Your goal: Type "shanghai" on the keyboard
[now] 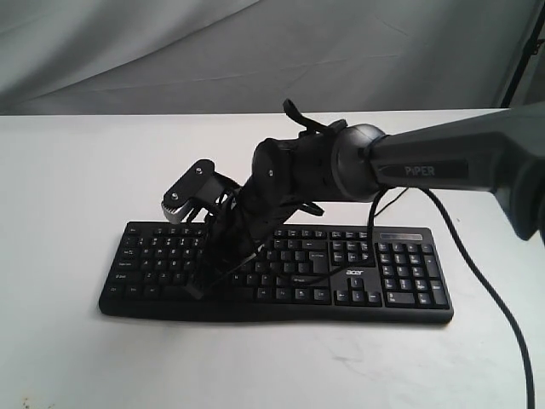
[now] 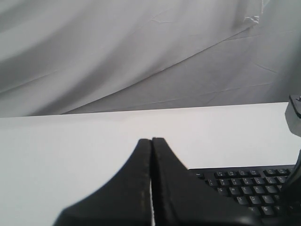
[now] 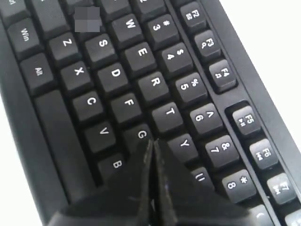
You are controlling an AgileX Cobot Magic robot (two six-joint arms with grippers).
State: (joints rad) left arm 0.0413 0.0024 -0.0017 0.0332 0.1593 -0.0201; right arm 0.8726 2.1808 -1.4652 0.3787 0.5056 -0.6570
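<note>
The black keyboard (image 1: 400,274) with its white "acer" logo lies along the front of the white table. My right arm reaches across from the right, and the right gripper (image 1: 198,288) points down onto the letter keys at the keyboard's left half. In the right wrist view the right gripper (image 3: 153,141) is shut, its tips resting between the G and Y keys of the keyboard (image 3: 113,75), hiding the key beneath. The left gripper (image 2: 151,139) is shut on nothing, held above the table left of the keyboard (image 2: 249,188). It is out of sight in the exterior view.
A white table (image 1: 68,170) carries the keyboard, with grey cloth (image 1: 170,51) behind. A black cable (image 1: 477,273) hangs from the right arm across the keyboard's right end and down the table. The right wrist camera housing (image 1: 187,192) juts out above the keys.
</note>
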